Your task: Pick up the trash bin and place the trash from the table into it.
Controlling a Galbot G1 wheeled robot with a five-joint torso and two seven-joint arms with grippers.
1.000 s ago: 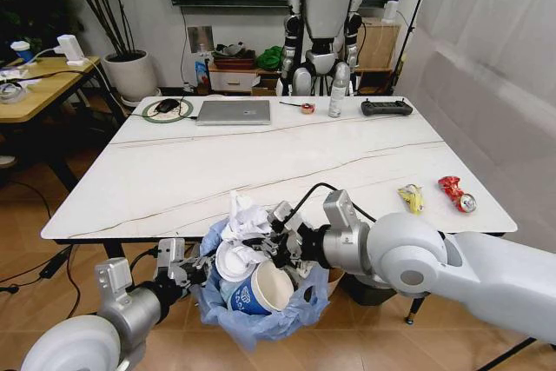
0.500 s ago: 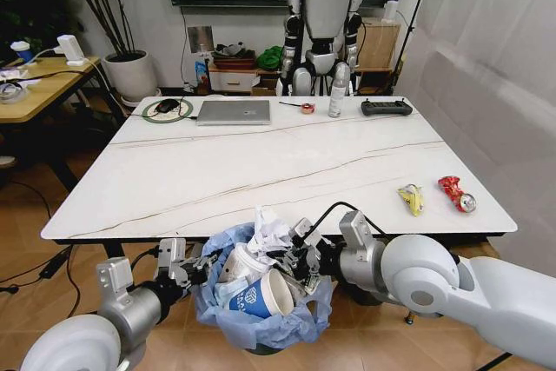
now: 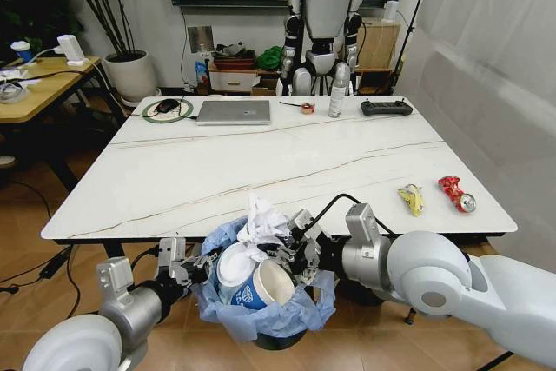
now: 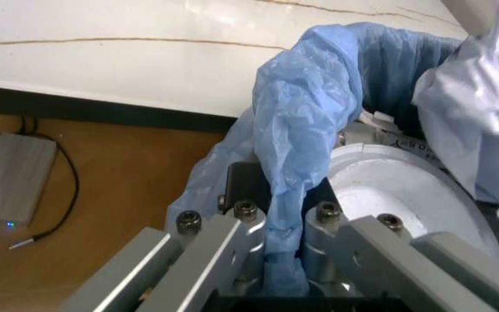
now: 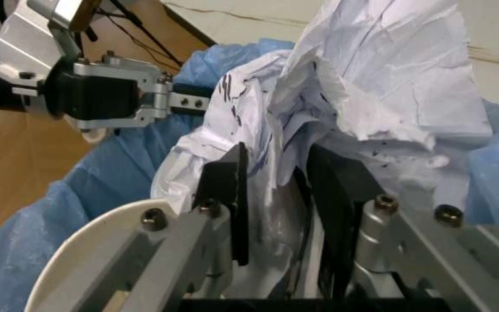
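Trash bin: small round bin lined with crinkled light-blue plastic bag (image 3: pixel 261 314), held off the near edge of the white marble-look table (image 3: pixel 261 162), holding a blue paper cup (image 3: pixel 261 288) and white lids.
Left gripper (image 3: pixel 193 268): fingers pinched on the bag-covered rim, on the bin's left side.
Right gripper (image 3: pixel 291 249): over the bin's mouth, fingers opening around a crumpled white paper wad (image 3: pixel 263 221).
Table's right edge: yellow wrapper (image 3: pixel 411 198), crushed red can (image 3: pixel 457 194).

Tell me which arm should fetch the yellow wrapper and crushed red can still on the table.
Right, probably. The yellow wrapper and red can lie on the table's right side, nearest the right gripper, now releasing white paper over the trash bin. The left gripper clamps the bin's rim.
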